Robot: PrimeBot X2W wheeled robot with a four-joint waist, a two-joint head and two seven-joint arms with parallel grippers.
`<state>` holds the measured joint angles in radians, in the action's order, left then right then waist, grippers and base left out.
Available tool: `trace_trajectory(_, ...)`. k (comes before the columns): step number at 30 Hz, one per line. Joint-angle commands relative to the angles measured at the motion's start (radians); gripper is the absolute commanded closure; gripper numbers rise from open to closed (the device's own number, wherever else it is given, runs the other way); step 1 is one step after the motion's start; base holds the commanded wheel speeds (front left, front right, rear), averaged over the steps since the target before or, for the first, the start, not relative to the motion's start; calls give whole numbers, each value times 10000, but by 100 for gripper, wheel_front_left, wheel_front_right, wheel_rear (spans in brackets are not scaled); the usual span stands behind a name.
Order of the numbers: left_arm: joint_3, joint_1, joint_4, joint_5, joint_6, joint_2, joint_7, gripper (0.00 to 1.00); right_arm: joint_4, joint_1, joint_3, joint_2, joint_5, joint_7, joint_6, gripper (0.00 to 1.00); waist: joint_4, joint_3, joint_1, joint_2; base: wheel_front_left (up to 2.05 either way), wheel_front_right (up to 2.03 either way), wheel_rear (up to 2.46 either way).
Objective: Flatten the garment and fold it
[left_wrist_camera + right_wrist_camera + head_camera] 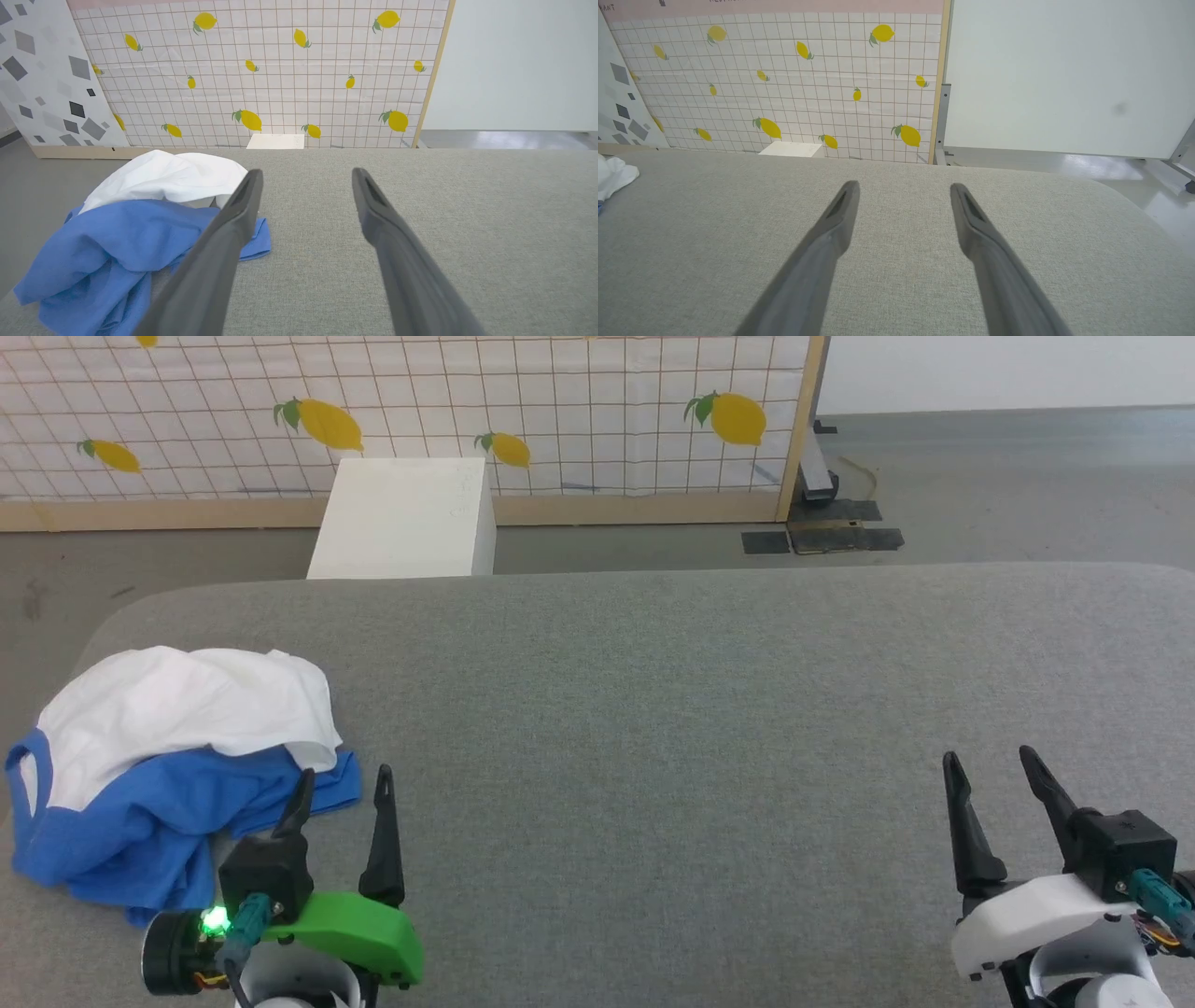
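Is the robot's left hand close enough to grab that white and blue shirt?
Not yet. The left gripper stands open well above the crumpled garment, though nothing lies between them on the grey surface.

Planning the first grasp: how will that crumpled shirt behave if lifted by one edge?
Probably floppy: the shirt lies in a soft, folded heap, so it would likely hang limp from the pinch. It looks thin and light; pushed, it may bunch on the grey cloth surface rather than slide whole.
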<state>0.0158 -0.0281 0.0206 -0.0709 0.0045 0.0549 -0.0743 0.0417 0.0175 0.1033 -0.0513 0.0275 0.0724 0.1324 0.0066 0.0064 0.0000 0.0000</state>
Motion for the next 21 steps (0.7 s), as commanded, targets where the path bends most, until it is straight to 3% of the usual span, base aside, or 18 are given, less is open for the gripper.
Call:
trace_trajectory(1, 17, -117, 56, -112, 69, -15, -111, 0, 41, 60, 70, 4, 64, 139, -5, 0, 20, -8, 0, 0, 0, 0, 0)
trace_trajectory(21, -71, -344, 142, -411, 171, -23, -520, 0, 339, 214, 170, 5, 186, 546, -8, 0, 750, -135, 0, 0, 0, 0, 0)
